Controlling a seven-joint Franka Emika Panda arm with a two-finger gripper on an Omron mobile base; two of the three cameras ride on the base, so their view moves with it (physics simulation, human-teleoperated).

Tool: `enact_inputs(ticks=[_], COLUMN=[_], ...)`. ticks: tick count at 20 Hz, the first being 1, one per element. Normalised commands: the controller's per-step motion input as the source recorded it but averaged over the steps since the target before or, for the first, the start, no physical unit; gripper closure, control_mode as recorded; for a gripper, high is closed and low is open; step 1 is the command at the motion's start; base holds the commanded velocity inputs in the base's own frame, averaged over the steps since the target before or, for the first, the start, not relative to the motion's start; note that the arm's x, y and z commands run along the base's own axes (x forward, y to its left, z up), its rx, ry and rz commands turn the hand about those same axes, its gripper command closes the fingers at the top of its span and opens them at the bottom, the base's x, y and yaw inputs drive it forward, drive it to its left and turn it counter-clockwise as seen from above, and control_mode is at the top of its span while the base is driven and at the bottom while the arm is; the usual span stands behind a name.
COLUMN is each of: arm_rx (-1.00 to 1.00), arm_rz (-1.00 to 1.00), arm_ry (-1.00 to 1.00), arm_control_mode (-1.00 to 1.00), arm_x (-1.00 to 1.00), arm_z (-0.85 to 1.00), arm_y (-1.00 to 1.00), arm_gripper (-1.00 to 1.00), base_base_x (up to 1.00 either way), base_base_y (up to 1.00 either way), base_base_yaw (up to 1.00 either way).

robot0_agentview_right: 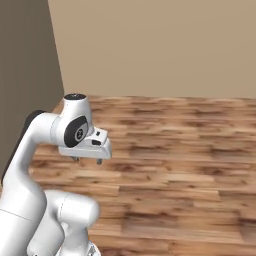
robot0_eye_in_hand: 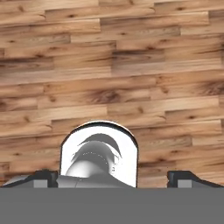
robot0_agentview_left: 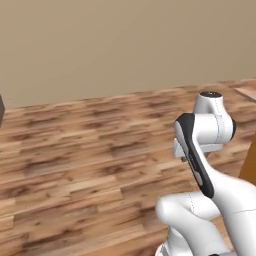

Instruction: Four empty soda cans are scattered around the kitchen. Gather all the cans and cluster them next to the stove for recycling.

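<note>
Wooden floor (robot0_agentview_right: 190, 150) lies under and all around your gripper (robot0_agentview_right: 86, 160), and a plain tan wall (robot0_agentview_right: 160, 45) stands far ahead of it. Your gripper hangs from the folded white arm, pointing straight down at the planks. Its two small fingers (robot0_eye_in_hand: 41, 178) sit wide apart with nothing between them, so your hand is open and holds no can. That looks like a tucked-in pose for driving, since the arm is pulled close to its base and nothing is near enough to grab. No soda can and no stove can be seen near your gripper from here, so you cannot tell where they are. You probably need to roll or turn the base until a counter or a can comes up in front of the gripper
</note>
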Motion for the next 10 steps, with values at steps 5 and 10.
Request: enact_inputs(ticks=[5,10], arm_rx=[0.00,0.00], arm_rz=[0.00,0.00], arm_ry=[0.00,0.00], arm_control_mode=[1.00,1.00], arm_x=[0.00,0.00], arm_z=[0.00,0.00], arm_y=[0.00,0.00], arm_gripper=[-1.00,-1.00], base_base_x=[1.00,1.00], base_base_y=[-0.02,-0.04], base_base_yaw=[-0.03,-0.03])
